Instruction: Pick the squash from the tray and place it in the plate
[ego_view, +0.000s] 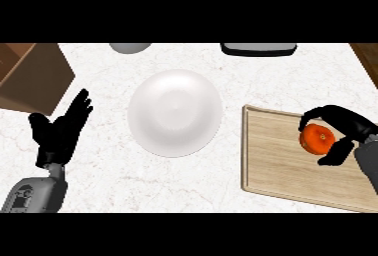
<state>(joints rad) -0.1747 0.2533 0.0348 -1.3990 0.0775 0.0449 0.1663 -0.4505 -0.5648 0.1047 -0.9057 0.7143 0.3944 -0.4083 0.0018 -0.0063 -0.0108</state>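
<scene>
A pale, faintly veined stone-look surface is filling most of the head view, with the white plate sitting near its middle. To the plate's left, a brown wooden cabinet or box is cutting across the corner, and beyond the plate two things are running off the far edge: a grey rounded object, of which only the lower rim is showing, and a dark tray-like item with a pale inside, too cropped to name. A strip of brown is showing at the far corner to the plate's right. Right of the plate, and apart from it, a light wooden tray is lying flat, its far-right part running out of view. Over that tray the right hand is curling round the orange squash, fingers above it and thumb below, hiding part of it; whether the squash is touching the tray cannot be told. Left of the plate, the left hand is resting with fingers straight and spread, holding nothing, its grey forearm cut off at the lower edge.
</scene>
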